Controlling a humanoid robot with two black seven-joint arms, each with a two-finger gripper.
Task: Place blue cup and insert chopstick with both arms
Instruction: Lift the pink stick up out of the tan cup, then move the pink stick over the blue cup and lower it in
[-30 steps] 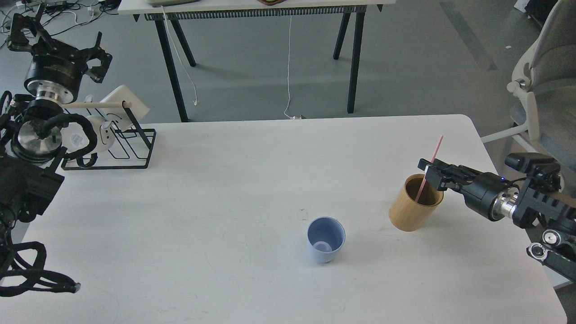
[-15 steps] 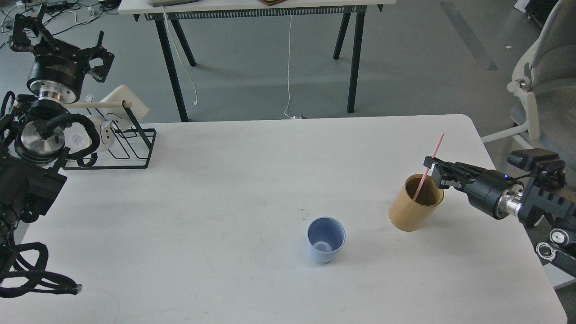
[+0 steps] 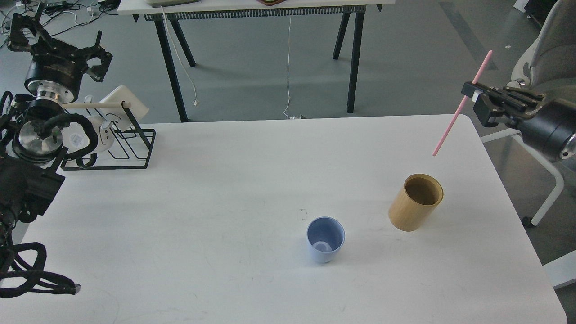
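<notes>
Your right gripper clamps the chopstick clear above the table's right edge, ready for the blue cup; left gripper idle, spread apart.

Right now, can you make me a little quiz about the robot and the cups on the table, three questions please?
1. True or false: the chopstick is standing inside the tan holder.
2. Which gripper holds the chopstick? A) the left gripper B) the right gripper C) neither
3. Fill in: the blue cup stands upright on the white ____.

Key
1. False. It hangs tilted in the air, above and clear of the holder.
2. B. The right gripper is clamped on it near its upper part.
3. Table. The cup has nothing long in it, and the holder stands to its right.
</notes>
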